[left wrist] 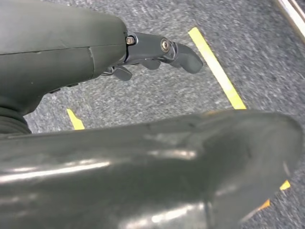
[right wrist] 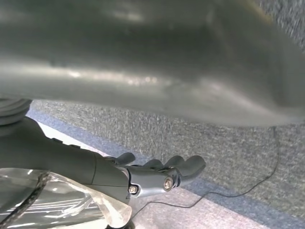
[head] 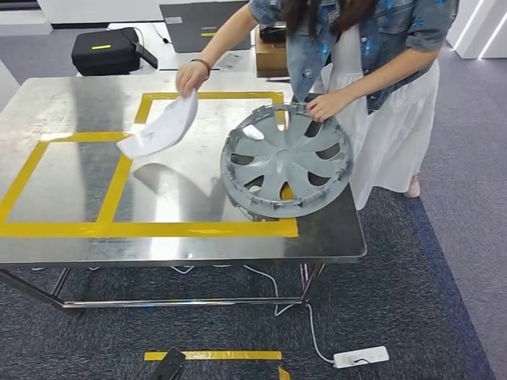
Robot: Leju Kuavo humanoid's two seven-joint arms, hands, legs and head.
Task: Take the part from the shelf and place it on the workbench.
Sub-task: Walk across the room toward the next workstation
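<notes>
The part, a grey hubcap (head: pixel 286 161), lies tilted on the steel workbench (head: pixel 71 111) near its right front corner, its far rim lifted and its near rim overlapping the yellow tape (head: pixel 143 229) that marks rectangles on the top. A person (head: pixel 371 71) in a denim jacket and white skirt stands at the right far side of the bench; one hand (head: pixel 325 104) rests on the far rim of the hubcap, and the other hand (head: pixel 191 77) holds a white sheet (head: pixel 160 128) above the middle of the bench. Beyond the far edge sit a black case (head: pixel 108 49), a laptop (head: pixel 200 24) and a cardboard box (head: pixel 270 54). On the carpet below the front edge are a white power strip (head: pixel 360 357) with its cable and another strip of yellow tape. The left hand (left wrist: pixel 158 50) hangs over grey carpet with its fingers stretched out and apart, holding nothing. The right hand (right wrist: pixel 158 174) likewise hangs above the floor, fingers extended and empty, with crumpled clear plastic (right wrist: pixel 68 202) just beside its wrist.
</notes>
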